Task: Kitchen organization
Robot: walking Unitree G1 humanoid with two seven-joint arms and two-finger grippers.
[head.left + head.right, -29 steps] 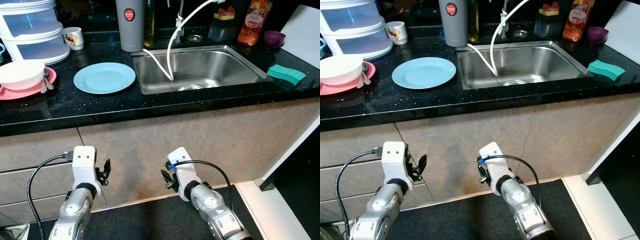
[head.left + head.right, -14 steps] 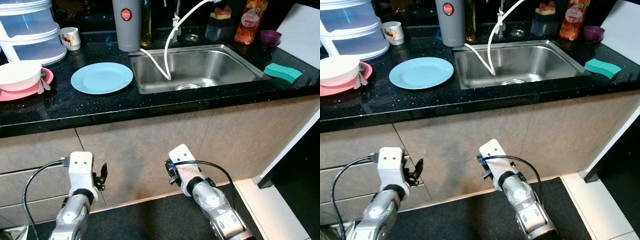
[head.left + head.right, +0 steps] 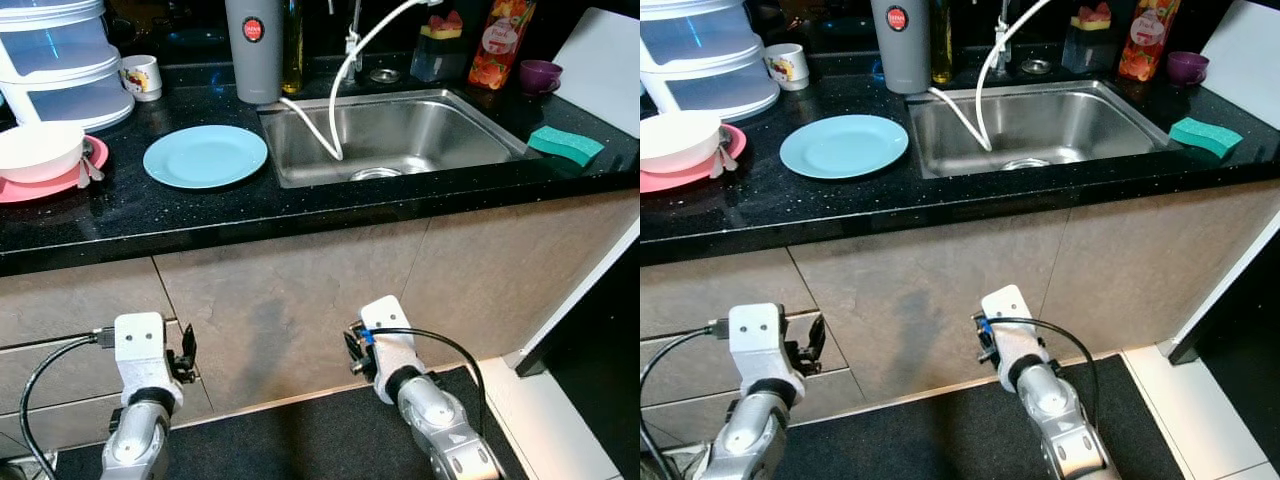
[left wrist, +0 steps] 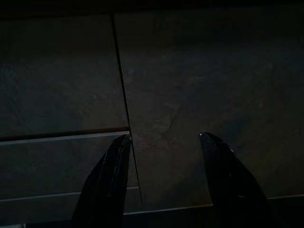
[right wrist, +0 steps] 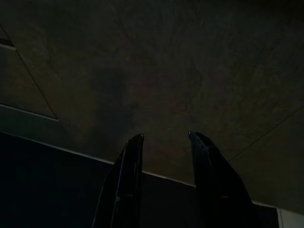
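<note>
A light blue plate (image 3: 205,156) lies on the black counter (image 3: 250,215), left of the steel sink (image 3: 480,128). A white bowl (image 3: 40,148) sits on a pink plate (image 3: 25,187) at the counter's far left, with a spoon beside it. A green sponge (image 3: 567,146) rests to the right of the sink. Both arms hang low in front of the cabinet fronts, well below the counter. My left gripper (image 4: 164,136) is open, facing a drawer seam. My right gripper (image 5: 165,134) is also open, facing the cabinet panel and the dark mat.
A grey tumbler (image 3: 252,48), a mug (image 3: 143,76), stacked clear containers (image 3: 60,60), a juice bottle (image 3: 497,42) and a purple cup (image 3: 541,75) stand along the counter's back. A white hose (image 3: 325,125) hangs into the sink. A dark floor mat (image 3: 300,440) lies underfoot.
Both arms are still low in front of the cabinet; the left gripper has drifted left, the right one to the right. The counter items have not moved.
</note>
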